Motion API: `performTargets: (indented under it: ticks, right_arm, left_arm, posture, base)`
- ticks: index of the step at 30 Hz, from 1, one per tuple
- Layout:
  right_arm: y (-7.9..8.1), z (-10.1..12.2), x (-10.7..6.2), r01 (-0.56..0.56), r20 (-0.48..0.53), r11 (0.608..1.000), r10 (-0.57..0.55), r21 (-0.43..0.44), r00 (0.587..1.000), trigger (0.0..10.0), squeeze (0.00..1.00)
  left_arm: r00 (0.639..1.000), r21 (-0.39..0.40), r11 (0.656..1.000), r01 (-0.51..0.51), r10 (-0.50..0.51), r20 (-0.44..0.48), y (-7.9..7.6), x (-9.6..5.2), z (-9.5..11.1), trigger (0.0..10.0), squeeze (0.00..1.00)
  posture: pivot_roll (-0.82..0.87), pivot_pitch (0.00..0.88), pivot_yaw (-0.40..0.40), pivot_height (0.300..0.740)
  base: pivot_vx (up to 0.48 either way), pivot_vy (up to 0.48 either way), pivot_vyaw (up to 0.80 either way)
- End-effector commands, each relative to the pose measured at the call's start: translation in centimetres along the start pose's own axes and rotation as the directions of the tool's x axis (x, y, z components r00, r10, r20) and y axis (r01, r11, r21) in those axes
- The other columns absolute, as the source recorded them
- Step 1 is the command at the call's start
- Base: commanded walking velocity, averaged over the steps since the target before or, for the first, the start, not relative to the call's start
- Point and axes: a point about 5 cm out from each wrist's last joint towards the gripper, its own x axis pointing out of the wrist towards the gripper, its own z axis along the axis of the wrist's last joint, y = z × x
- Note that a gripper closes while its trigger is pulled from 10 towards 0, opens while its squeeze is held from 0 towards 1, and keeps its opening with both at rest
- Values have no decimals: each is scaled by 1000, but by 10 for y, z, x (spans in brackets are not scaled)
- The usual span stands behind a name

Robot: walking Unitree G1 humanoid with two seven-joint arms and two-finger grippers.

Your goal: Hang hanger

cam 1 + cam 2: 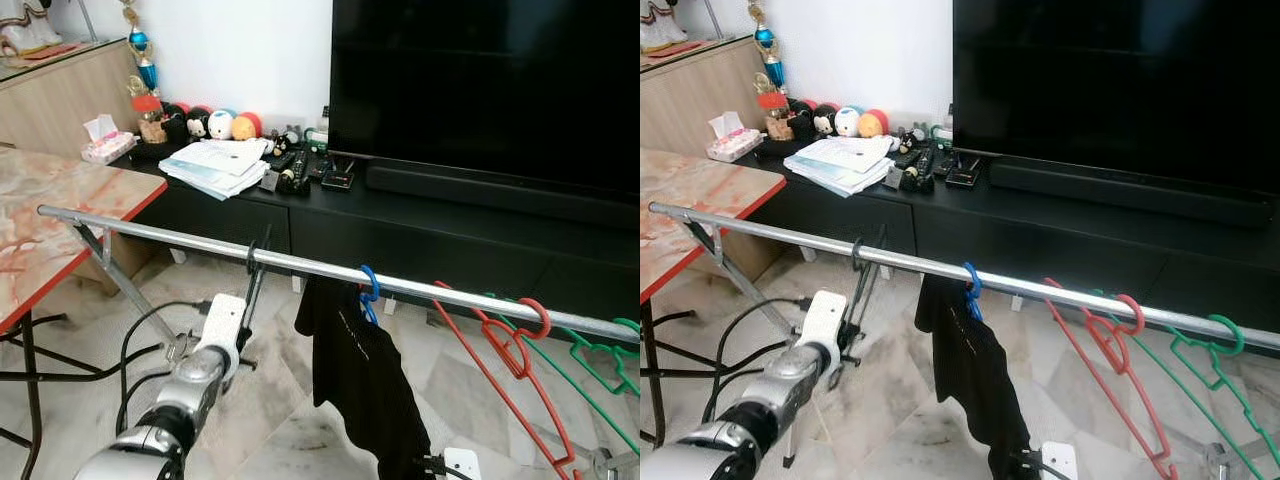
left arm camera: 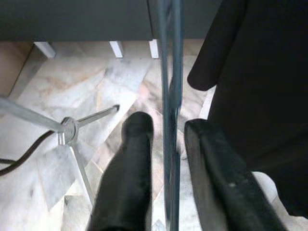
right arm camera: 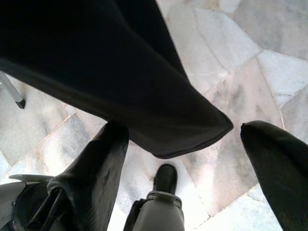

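The black hanger [image 1: 252,268] already had its hook over the metal rail [image 1: 200,242], its thin frame running down between the fingers of the left gripper [image 1: 246,300], which were close about the wire but, by the wrist view, apart and not clamped; the step was best finished by easing the fingers wider and drawing the arm straight down and back, clear of the black garment [image 1: 360,380] on its blue hanger [image 1: 369,291]; the right gripper [image 3: 192,163] hung low with fingers spread wide, empty.
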Motion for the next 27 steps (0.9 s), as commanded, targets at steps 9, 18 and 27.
performTargets:
  ticks: [9, 18, 27]
  right_arm:
    - [0, -2, 0, 0, -5, 1000, 0, 3, 1000, 10000, 0]
    - [-2, -2, -1, 2, -2, 1000, -2, 2, 1000, 10000, 0]
    - [-3, -1, -1, 8, 7, 1000, -8, 8, 1000, 10000, 0]
  left_arm:
    - [983, -58, 998, -4, 15, 184, 4, -7, 13, 10000, 1000]
    - [916, -111, 988, -106, 140, 376, 23, -51, 2, 10000, 1000]
    - [879, -139, 978, -157, 203, 431, 16, -95, -13, 10000, 0]
  posture:
    - [46, 44, 1, 740]
    - [52, 46, 4, 740]
    - [49, 48, 5, 740]
  base:
    - [0, 0, 0]
    - [0, 0, 0]
    - [0, 0, 0]
